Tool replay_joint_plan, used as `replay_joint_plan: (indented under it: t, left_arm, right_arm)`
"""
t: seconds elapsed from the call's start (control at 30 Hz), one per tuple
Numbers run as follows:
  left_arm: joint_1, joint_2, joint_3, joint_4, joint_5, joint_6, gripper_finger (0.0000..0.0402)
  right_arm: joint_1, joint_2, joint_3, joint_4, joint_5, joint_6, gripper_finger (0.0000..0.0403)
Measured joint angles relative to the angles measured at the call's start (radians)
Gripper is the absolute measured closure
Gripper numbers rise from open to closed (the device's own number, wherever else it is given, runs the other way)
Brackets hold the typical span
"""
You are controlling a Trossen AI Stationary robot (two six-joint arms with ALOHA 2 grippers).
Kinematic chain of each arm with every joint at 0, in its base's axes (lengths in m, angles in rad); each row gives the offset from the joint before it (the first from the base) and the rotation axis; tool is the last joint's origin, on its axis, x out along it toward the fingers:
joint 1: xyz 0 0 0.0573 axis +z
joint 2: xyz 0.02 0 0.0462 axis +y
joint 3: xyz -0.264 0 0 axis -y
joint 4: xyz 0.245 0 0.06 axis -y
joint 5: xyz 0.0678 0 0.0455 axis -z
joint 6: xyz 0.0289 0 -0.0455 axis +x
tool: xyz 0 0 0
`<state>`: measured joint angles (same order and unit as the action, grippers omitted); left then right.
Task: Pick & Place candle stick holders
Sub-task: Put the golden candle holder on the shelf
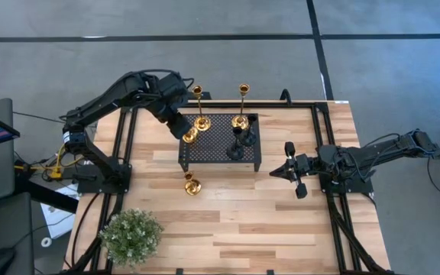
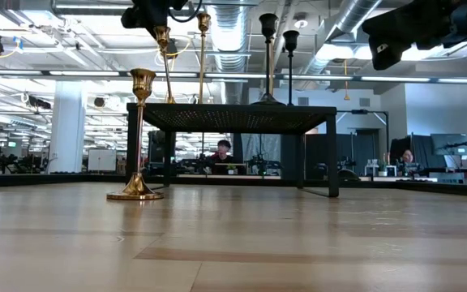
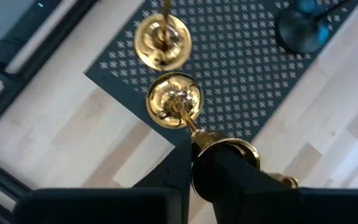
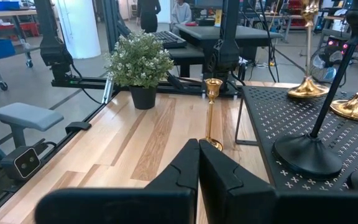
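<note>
- You see a table [image 1: 228, 221] of pale wood planks in mixed light and tan stripes.
- The stand [image 1: 212, 149] is black, patterned with small perforations.
- Candle holders: shiny gold ones [image 1: 202, 122] on the stand, two black [image 1: 237, 150] beside them, one gold [image 1: 192, 185] on the table.
- The plant [image 1: 131, 235] at the near left corner is green with whitish flecks.
- Both arms are dark.

stand [image 1: 220, 145] top crowded with holders [image 1: 240, 121]; bare table [image 1: 281, 221] in front.
</note>
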<state>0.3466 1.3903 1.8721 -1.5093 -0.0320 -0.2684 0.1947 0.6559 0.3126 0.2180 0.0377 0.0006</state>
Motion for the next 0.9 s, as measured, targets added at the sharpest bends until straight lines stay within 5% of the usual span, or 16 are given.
replay_joint_plan:
  t: [0.33,0.9]
  left_arm:
    - [0.0,0.0,0.0,0.011,0.002,-0.006,0.0337]
    - [0.0,0.0,0.0,0.018,0.07,0.002,0.0388]
  right_arm:
    - [0.0,0.0,0.0,0.0,0.0,0.0,0.0403]
    - [0.0,0.0,0.0,0.0,0.0,0.0,0.0403]
